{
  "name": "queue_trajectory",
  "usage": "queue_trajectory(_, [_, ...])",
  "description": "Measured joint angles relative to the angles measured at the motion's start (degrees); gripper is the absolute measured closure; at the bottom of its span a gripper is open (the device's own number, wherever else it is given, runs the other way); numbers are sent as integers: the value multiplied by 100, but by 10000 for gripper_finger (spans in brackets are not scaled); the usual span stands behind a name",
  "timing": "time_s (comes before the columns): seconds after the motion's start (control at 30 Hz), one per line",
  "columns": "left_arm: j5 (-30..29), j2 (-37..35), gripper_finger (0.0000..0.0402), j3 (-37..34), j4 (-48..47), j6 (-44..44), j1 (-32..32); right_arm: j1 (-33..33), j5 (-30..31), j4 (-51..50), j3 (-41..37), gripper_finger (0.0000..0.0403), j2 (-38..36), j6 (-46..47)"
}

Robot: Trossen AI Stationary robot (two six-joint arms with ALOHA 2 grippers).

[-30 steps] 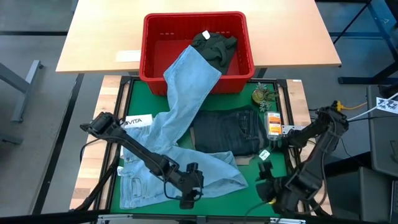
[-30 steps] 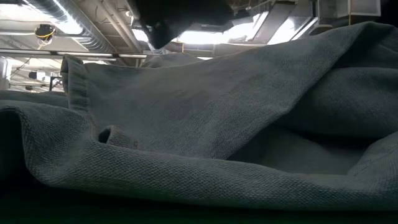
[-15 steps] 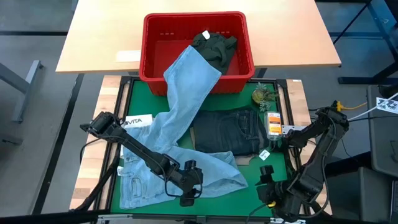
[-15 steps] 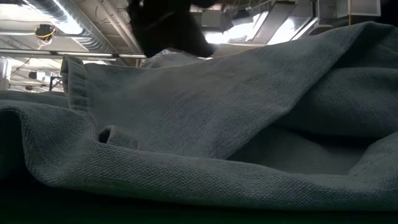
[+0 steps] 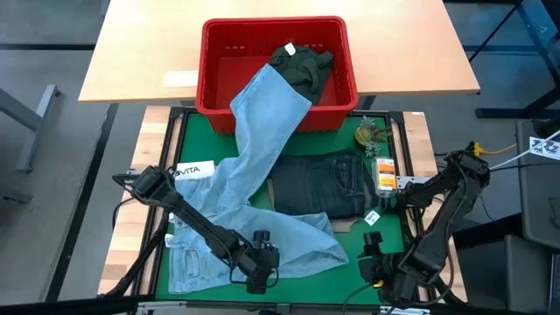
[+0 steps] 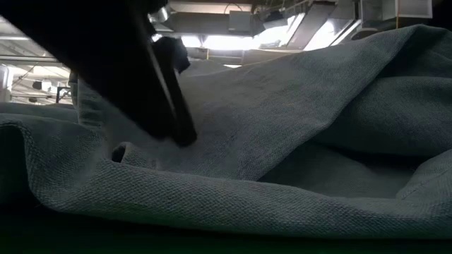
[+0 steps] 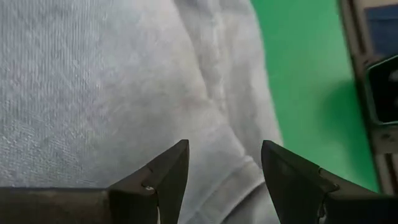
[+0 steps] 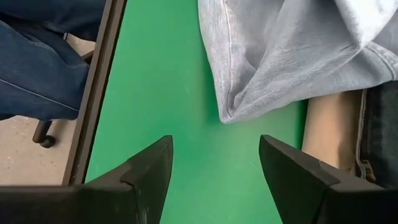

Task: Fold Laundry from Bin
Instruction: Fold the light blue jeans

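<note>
Denim first: light blue jeans (image 5: pixel 254 184) are lying sprawled on the green mat (image 5: pixel 197 149), one leg trailing up over the rim of the red bin (image 5: pixel 214 96); the waist end is sitting at the near edge. An olive-green piece (image 5: pixel 302 63) is resting in the bin, and dark navy jeans (image 5: pixel 328 184) are lying folded beside the blue pair.

You're holding the left hand (image 5: pixel 258 271) over the near hem, fingers spread apart, nothing between them. The right hand (image 5: pixel 381 273) is waiting at the near right of the worktop, also spread, empty.

My read: you're going for a regrip. Come down on the doubled hem edge, not flat cloth, and bite one layer only. Drag the trailing leg clear of the bin before folding.

Writing: a white tag (image 5: pixel 194 170) reads "VITA".
</note>
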Motion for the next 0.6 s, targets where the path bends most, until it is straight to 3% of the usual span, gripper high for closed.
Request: queue_trajectory(0.6, [317, 165, 207, 0, -197, -25, -83, 0, 642, 567, -417, 164, 0, -4])
